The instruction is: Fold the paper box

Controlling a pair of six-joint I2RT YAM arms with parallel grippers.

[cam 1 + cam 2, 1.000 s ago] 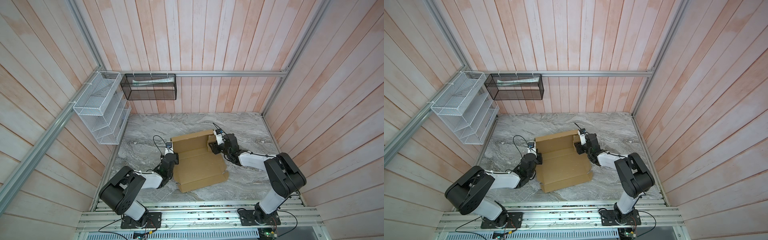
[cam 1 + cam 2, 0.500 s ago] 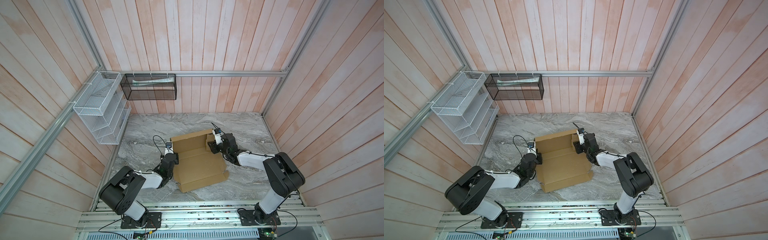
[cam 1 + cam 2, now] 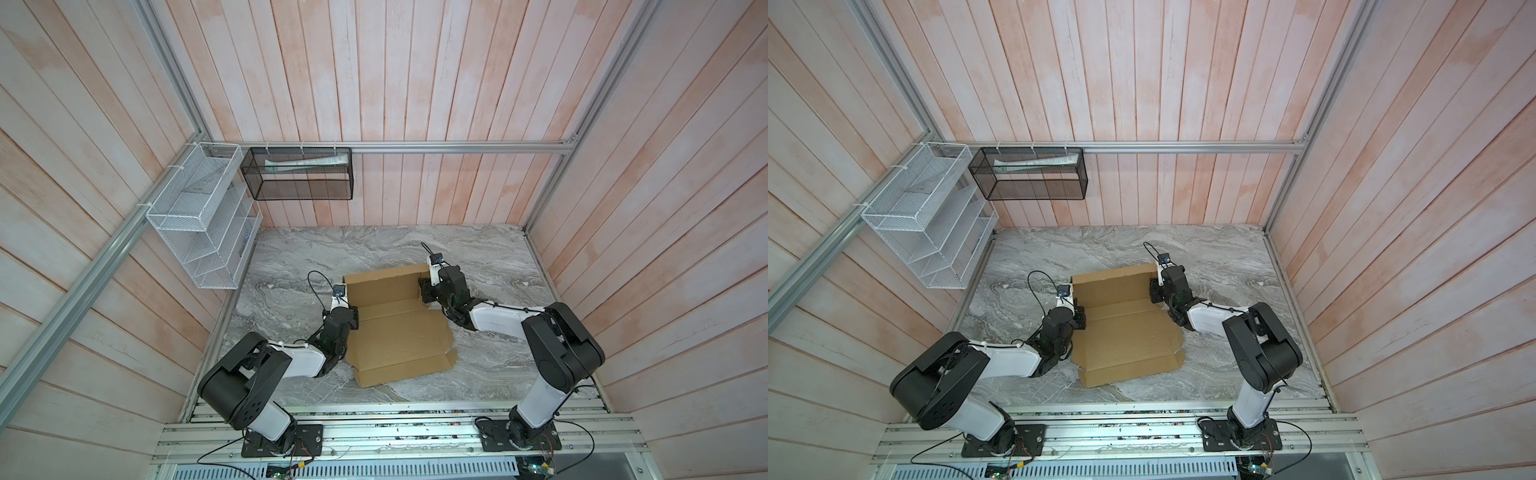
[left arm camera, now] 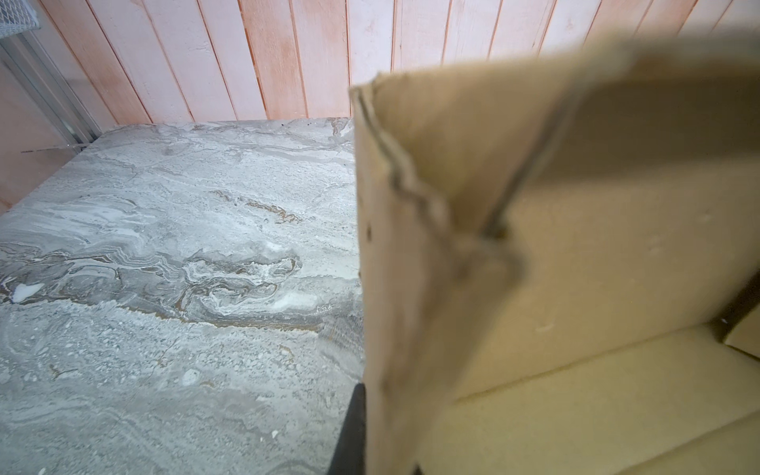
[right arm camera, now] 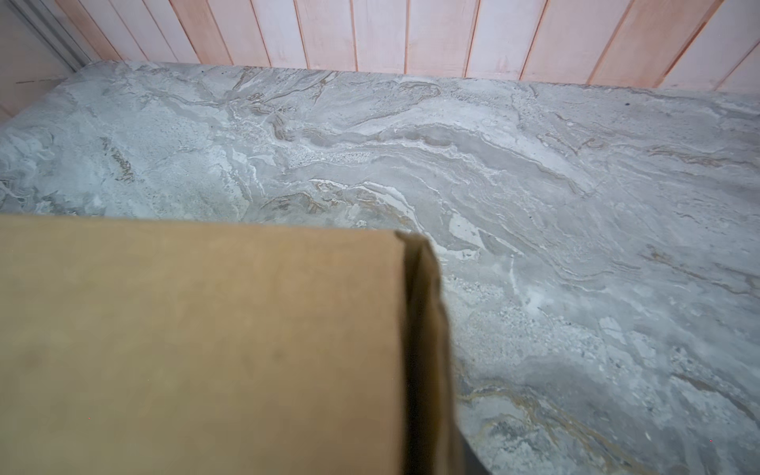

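Left gripper (image 3: 353, 312) was pinched shut on the left side wall (image 4: 411, 288) of the paper box (image 3: 399, 332), mid marble table (image 3: 498, 257) between the arms. Right gripper (image 3: 424, 290) sat at the far-right corner, grip unclear. Far wall (image 3: 382, 282) stood up; near lid panel (image 3: 403, 365) lay flat. Roughly halfway, I'd judge.

R end effector (image 3: 424, 287) nudged slightly inward vs 1 s ago, now tighter against far-right corner of paper box (image 3: 395, 332); jaws drawn closer together.
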